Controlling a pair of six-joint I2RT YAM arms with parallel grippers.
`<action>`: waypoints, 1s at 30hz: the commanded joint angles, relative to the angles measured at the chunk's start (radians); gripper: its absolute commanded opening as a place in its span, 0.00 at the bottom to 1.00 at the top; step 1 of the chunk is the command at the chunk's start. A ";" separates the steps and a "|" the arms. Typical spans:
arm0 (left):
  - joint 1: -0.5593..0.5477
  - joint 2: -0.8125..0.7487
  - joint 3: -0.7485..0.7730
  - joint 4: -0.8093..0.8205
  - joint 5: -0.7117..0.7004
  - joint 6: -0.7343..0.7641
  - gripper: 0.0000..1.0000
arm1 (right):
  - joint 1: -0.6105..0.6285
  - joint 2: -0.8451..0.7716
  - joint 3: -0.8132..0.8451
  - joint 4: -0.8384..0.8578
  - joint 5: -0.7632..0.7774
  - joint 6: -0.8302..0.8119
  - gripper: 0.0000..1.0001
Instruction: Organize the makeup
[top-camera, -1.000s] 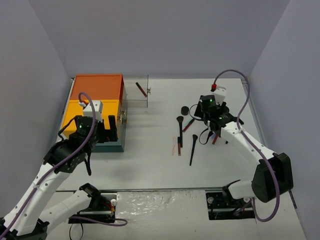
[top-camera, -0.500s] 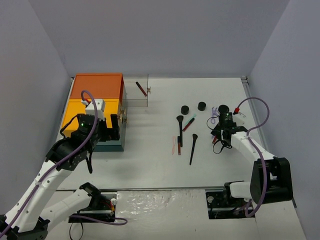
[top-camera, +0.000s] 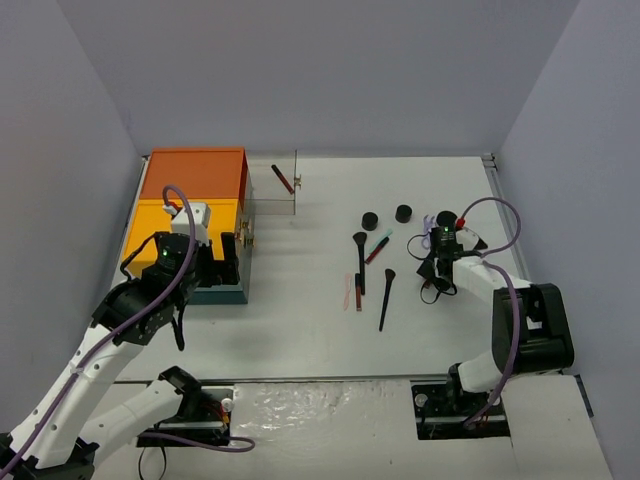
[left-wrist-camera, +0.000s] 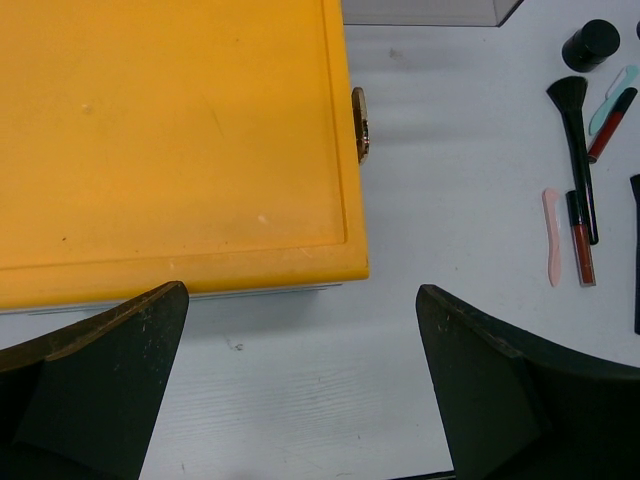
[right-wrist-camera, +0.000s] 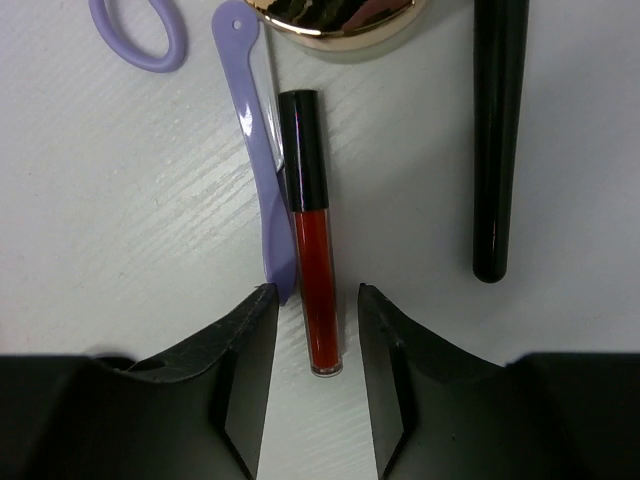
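In the right wrist view my right gripper (right-wrist-camera: 313, 330) is partly open and straddles the lower end of a red lip gloss tube (right-wrist-camera: 312, 260) with a black cap. Neither finger touches the tube. A lilac spatula (right-wrist-camera: 252, 150) lies beside it, with a lilac loop (right-wrist-camera: 135, 30) and a black brush handle (right-wrist-camera: 497, 140) nearby. From above, the right gripper (top-camera: 437, 278) is low over the right cluster. Black brushes (top-camera: 360, 260) and round black jars (top-camera: 370, 219) lie mid-table. My left gripper (left-wrist-camera: 300, 380) is open and empty at the front right corner of the orange-topped box (left-wrist-camera: 170, 130).
A clear open drawer holding a dark red stick juts from the right side of the box (top-camera: 190, 205). A gold-rimmed compact (right-wrist-camera: 330, 15) lies just beyond the gloss tube. A pink spatula (left-wrist-camera: 552, 235) and another red tube (left-wrist-camera: 580, 235) lie beside a brush.
My right arm has swung from the middle of the makeup to the right cluster and come down over the red gloss tube. The left arm has barely moved.
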 joint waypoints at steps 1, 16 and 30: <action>0.006 -0.019 0.018 0.035 -0.011 -0.015 0.97 | -0.002 0.010 -0.013 -0.009 0.022 0.018 0.28; 0.005 0.026 0.044 0.057 -0.006 -0.009 0.97 | 0.120 -0.285 0.185 -0.219 0.104 -0.060 0.00; 0.006 0.003 0.102 -0.024 -0.048 0.000 0.97 | 0.535 0.100 0.952 0.067 -0.142 -0.160 0.00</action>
